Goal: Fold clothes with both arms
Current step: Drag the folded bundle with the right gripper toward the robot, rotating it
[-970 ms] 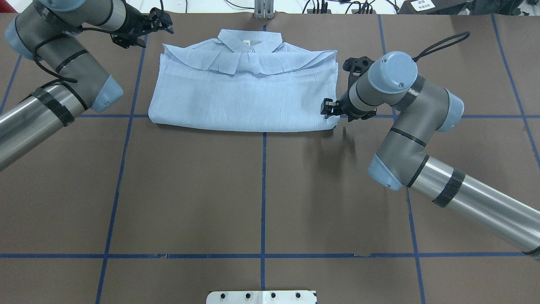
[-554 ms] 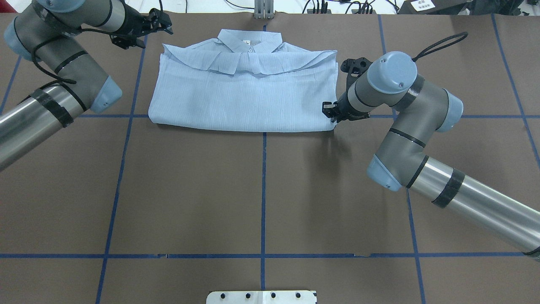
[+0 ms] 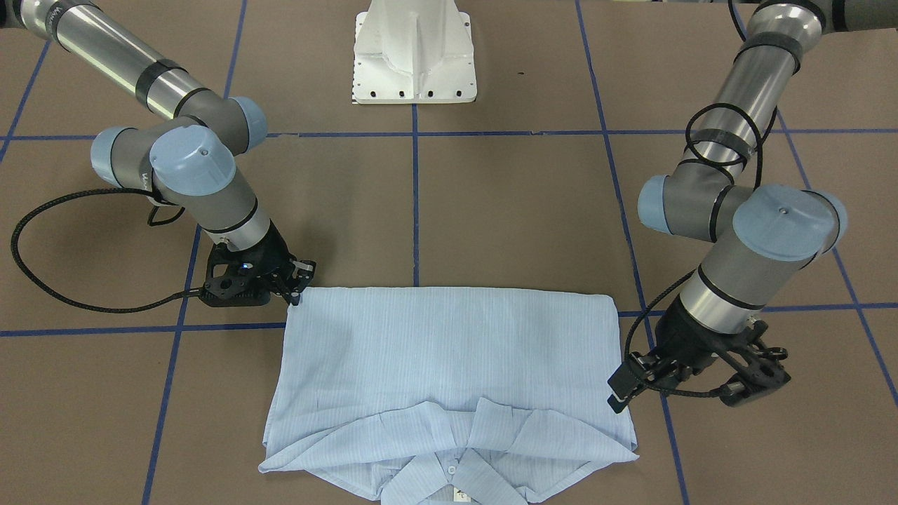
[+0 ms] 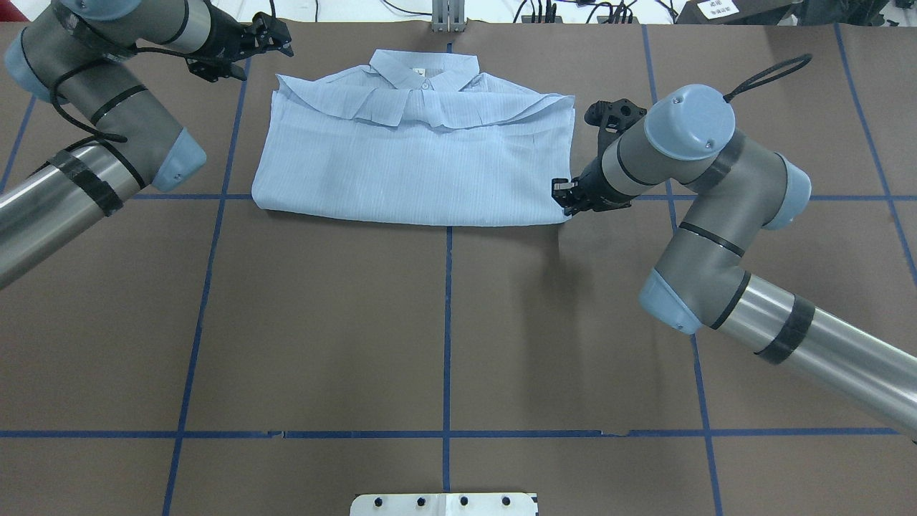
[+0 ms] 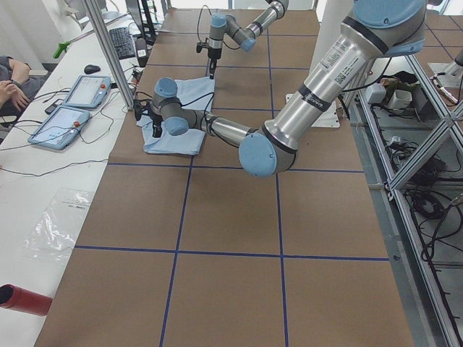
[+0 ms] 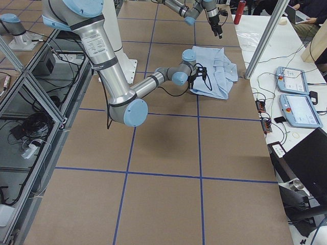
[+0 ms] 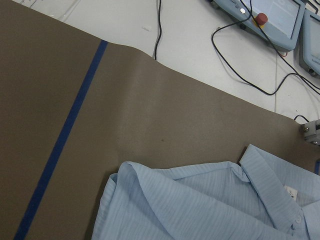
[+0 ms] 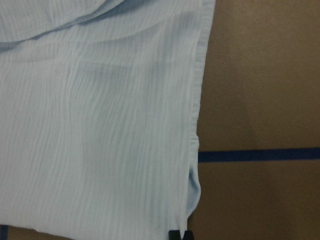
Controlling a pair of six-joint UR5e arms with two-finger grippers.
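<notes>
Shirt (image 4: 415, 161) lies folded into a wide flat rectangle on the table (image 4: 322, 322), at the far middle. Its collar (image 4: 424, 72) is on the side away from the robot, and its near fold edge runs along a cross line of the blue tape (image 4: 448, 322) grid. Right gripper (image 4: 561, 197) sits low at the shirt's near right corner with its fingers together, pinched on the corner hem. The right wrist view shows two dark tips meeting where the fabric corner curls. Right arm (image 4: 716, 215) bends in from the right, elbow up over the table. Left gripper (image 4: 289, 41) is off the cloth, held above the table near the shirt's far left shoulder, fingers apart and gripping nothing. Left arm (image 4: 86, 93) comes in from the left edge, about midway. The left wrist view looks down on that shoulder and the collar, with a white bench and pendants (image 7: 265, 20) past the table edge. White base (image 3: 414, 56) sits at the robot's side of the table. A person's hand (image 5: 11, 72) rests at the bench in the left side view.
</notes>
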